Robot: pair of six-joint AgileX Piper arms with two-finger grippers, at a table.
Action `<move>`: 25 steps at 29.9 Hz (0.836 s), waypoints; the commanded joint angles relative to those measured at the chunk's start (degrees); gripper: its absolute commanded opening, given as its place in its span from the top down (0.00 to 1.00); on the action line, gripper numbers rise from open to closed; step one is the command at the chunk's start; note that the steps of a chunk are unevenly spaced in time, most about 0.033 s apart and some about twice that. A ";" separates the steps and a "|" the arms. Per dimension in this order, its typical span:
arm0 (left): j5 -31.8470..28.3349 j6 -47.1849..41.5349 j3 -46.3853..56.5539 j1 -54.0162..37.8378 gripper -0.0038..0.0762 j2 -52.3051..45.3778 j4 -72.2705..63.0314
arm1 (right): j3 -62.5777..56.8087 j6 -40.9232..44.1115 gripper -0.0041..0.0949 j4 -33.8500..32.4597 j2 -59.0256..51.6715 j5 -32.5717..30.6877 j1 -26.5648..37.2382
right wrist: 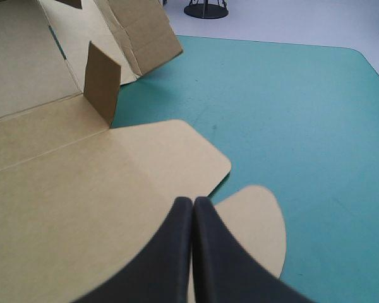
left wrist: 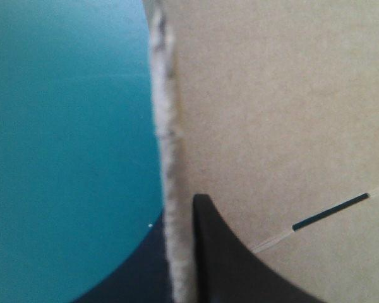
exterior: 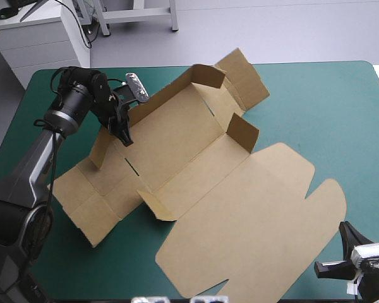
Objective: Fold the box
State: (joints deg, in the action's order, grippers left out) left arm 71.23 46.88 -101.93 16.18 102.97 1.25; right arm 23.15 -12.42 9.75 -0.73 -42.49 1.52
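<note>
Clamped with left gripper (exterior: 122, 131) on raised side wall of brown box (exterior: 240, 214), board edge between black fingers (left wrist: 227, 265). Pressed together in point at right gripper (right wrist: 192, 202); rounded lid flap (right wrist: 252, 221) just ahead and beneath, flat on teal-green cover (exterior: 316, 101).

box (exterior: 196, 158) | brown board sheet | far wall, corner flaps raised | lid flat | middle of table (exterior: 341, 107)

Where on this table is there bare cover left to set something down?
The widest bare patch of teal-green cover lies between the box and the table's far and right edges. The middle is crowded by the box; the right gripper sits at the near-right corner.
</note>
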 commanded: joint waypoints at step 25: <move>-15.27 -5.36 -0.07 28.83 0.96 -2.85 39.73 | 1.74 -0.08 0.98 0.22 -0.02 4.33 -0.03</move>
State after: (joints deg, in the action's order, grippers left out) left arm 57.88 45.47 -101.64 41.78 102.97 34.06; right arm 23.15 -12.42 9.75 -0.73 -42.49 1.52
